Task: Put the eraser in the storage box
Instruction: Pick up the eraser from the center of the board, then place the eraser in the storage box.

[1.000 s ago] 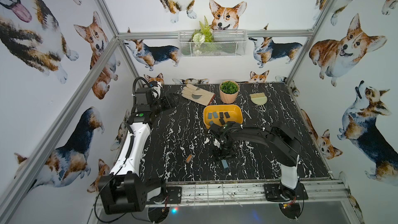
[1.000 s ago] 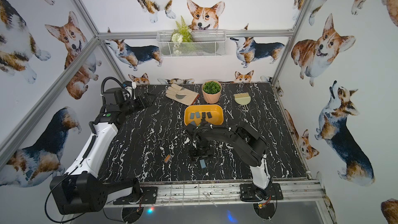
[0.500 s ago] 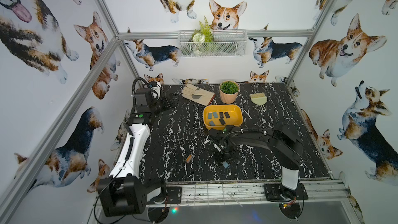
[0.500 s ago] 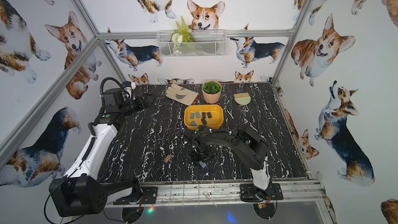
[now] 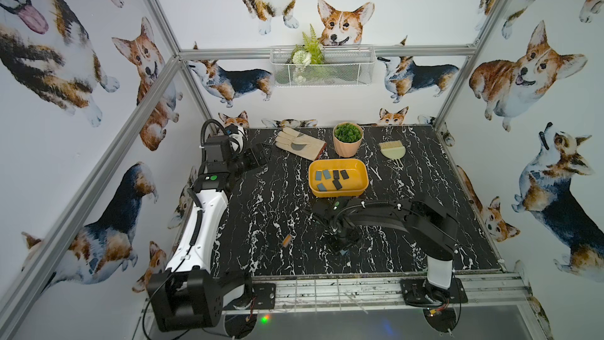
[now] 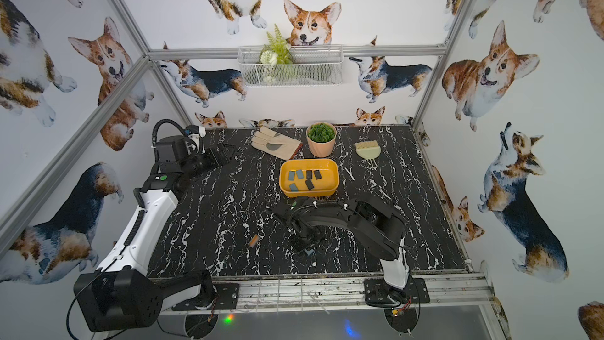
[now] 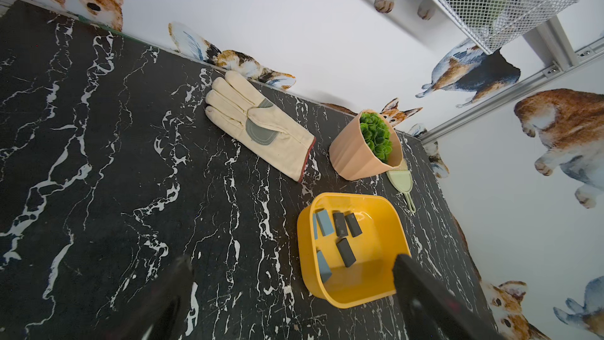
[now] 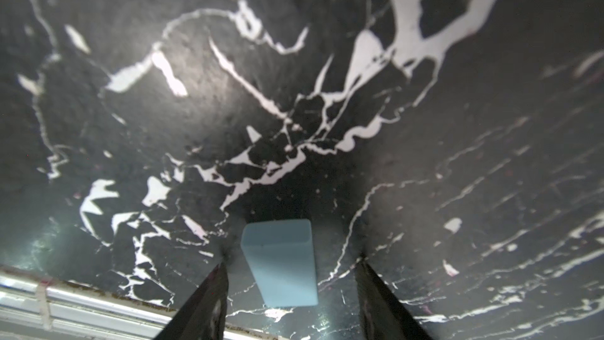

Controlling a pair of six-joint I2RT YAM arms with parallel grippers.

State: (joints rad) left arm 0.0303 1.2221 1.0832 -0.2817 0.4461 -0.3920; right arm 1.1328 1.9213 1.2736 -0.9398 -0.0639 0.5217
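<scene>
A light blue eraser [image 8: 281, 263] lies flat on the black marble table near its front edge, also visible in both top views [image 5: 342, 252] [image 6: 308, 252]. My right gripper [image 8: 292, 261] is down over it, one finger on each side with a gap on both sides, so it is open and not touching. The mustard-yellow storage box [image 5: 340, 191] [image 6: 309, 193] [image 7: 356, 292] sits just behind the right arm and holds several blue and dark erasers [image 5: 327, 174]. My left gripper [image 5: 260, 155] [image 7: 292, 263] hovers wide open at the back left, empty.
A small orange-and-dark block [image 5: 286, 240] lies left of the right gripper. A cream glove [image 5: 299, 143], a potted plant [image 5: 347, 139] and a small brush [image 5: 392, 150] line the back. A white wire basket [image 5: 322, 67] hangs on the wall. A metal rail [image 5: 359, 289] borders the front.
My right gripper has come down around the blue eraser and its jaws have narrowed. The left arm has not moved.
</scene>
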